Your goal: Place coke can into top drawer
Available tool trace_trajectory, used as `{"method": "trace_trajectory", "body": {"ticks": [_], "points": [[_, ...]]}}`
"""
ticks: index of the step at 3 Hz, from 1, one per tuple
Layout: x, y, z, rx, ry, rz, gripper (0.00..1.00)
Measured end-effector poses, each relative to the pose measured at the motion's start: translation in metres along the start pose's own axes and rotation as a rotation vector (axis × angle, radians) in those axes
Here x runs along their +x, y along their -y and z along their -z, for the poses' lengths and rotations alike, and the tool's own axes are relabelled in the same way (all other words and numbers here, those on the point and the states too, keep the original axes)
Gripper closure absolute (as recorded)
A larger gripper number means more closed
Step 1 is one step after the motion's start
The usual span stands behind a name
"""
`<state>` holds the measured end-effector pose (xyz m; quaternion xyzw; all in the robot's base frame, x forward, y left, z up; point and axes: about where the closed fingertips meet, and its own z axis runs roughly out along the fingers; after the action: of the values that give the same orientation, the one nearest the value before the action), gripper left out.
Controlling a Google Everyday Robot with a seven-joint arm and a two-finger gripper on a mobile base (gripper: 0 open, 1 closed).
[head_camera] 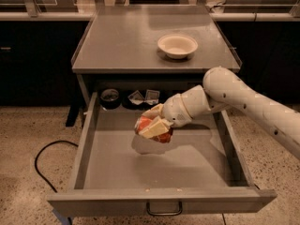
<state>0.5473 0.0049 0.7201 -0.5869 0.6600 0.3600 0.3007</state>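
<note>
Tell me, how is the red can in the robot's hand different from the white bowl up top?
The coke can is red-orange; the bowl is white. The coke can is clamped in the gripper, in the air above the open top drawer; the bowl rests on the cabinet top. The coke can looks narrower than the wide, shallow bowl.

Pincer (pixel 153 126) holds coke can (pixel 144 123) (tilted) over open top drawer (pixel 154 170).
</note>
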Motion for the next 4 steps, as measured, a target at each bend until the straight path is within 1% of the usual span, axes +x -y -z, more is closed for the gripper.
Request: {"method": "trace_trajectory", "body": {"ticks": [1,2,3,4], "points": [[0.032,0.013,-0.048,-0.009,0.026,-0.055,1.00],[0.063,0.011,-0.083,-0.021,0.034,-0.144,1.00],[0.063,0.011,-0.083,-0.021,0.034,-0.144,1.00],[0.063,0.011,-0.083,-0.021,0.034,-0.144,0.82]]}}
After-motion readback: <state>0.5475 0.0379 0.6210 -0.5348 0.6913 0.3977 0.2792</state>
